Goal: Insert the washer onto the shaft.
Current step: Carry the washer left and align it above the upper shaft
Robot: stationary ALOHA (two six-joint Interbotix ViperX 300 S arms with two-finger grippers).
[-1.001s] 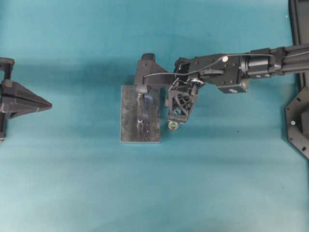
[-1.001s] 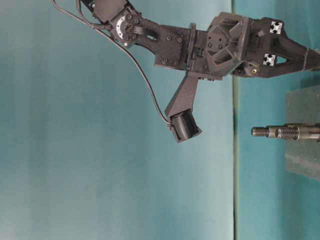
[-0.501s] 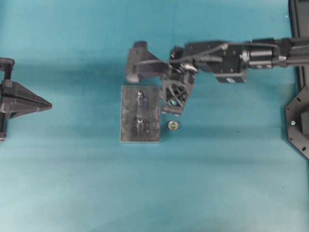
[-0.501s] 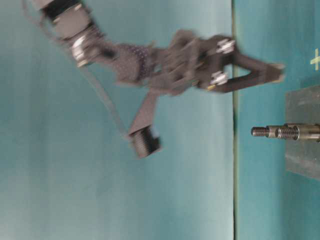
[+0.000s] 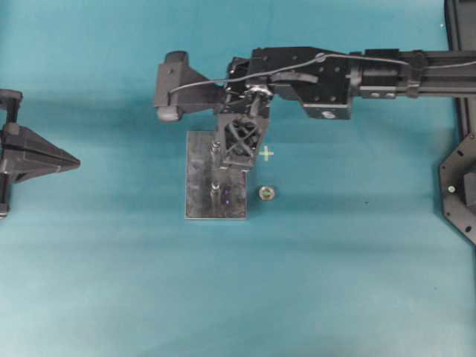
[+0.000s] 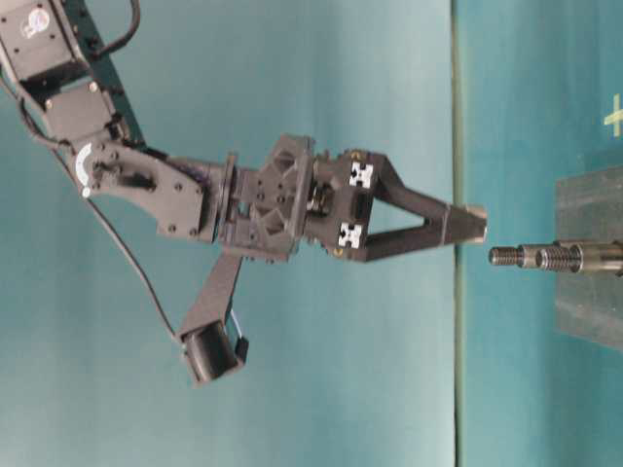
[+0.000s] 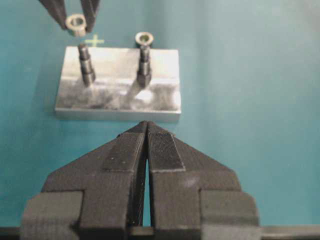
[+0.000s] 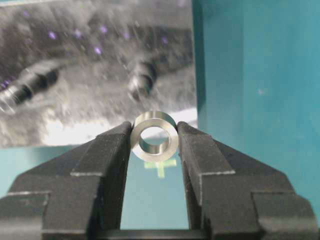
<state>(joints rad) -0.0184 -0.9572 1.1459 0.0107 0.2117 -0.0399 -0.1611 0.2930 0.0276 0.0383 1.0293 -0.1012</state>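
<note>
A silver washer (image 8: 155, 155) is pinched between the fingertips of my right gripper (image 8: 154, 136), which is shut on it. That right gripper (image 5: 235, 156) hangs over the grey metal plate (image 5: 197, 195), just beside the far shaft (image 5: 216, 146). From the left wrist view the held washer (image 7: 76, 22) hovers a little above and behind that shaft (image 7: 86, 62). The side view puts the fingertips (image 6: 465, 226) above the shaft tops (image 6: 506, 256), not touching. My left gripper (image 5: 46, 158) rests shut and empty at the table's left edge.
A second shaft (image 5: 214, 186) stands nearer the plate's front. Another washer (image 5: 266, 193) lies flat on the teal table just right of the plate. A green cross mark (image 5: 266, 154) is beside the plate. Black equipment (image 5: 461, 186) lines the right edge.
My right gripper has risen from beside the loose washer and swung left over the plate, carrying its washer toward the far shaft. The left arm has not moved.
</note>
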